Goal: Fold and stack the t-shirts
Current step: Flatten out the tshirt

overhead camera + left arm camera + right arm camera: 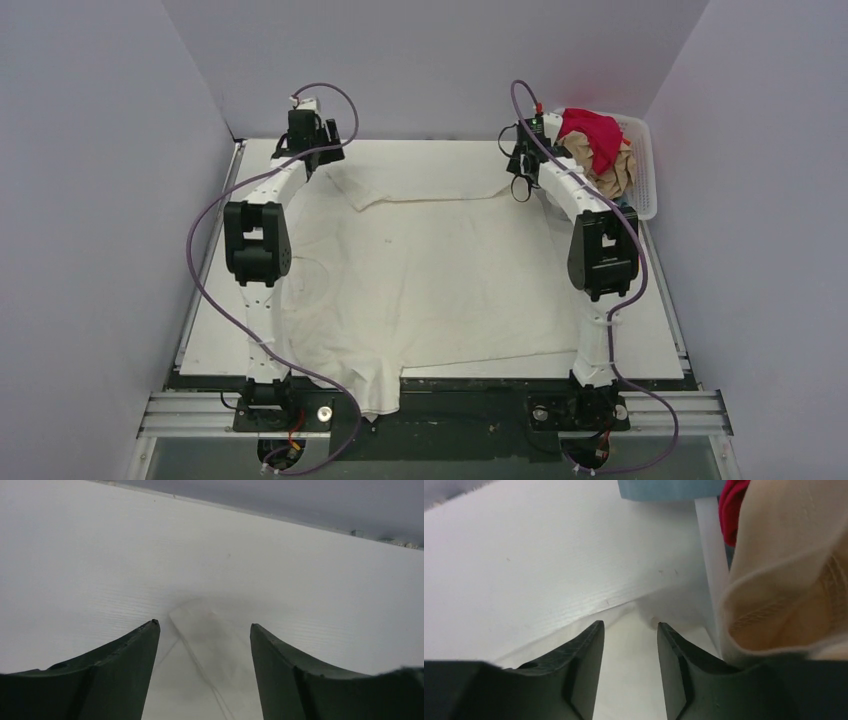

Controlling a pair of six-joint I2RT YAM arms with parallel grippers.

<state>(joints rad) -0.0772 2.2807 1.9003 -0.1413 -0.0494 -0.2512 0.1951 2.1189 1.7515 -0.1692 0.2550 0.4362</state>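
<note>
A large cream-white t-shirt (420, 270) lies spread flat on the table, one sleeve hanging over the near edge. My left gripper (322, 152) is open at the shirt's far left corner. In the left wrist view (205, 626) a seamed cloth corner (200, 650) lies between the fingers (135, 650), ungripped. My right gripper (521, 188) is open at the shirt's far right edge. In the right wrist view (629, 625) cream cloth (629, 680) lies under the jaws. The magenta-red shirt (590, 135) and the tan shirt (615, 172) are heaped in the basket.
The white slatted basket (648, 170) stands at the back right corner, close beside my right gripper. In the right wrist view its wall (709, 555), the tan shirt (784, 570), the magenta-red shirt (731, 510) and a pale blue shirt (669, 489) are close. Grey walls enclose the table.
</note>
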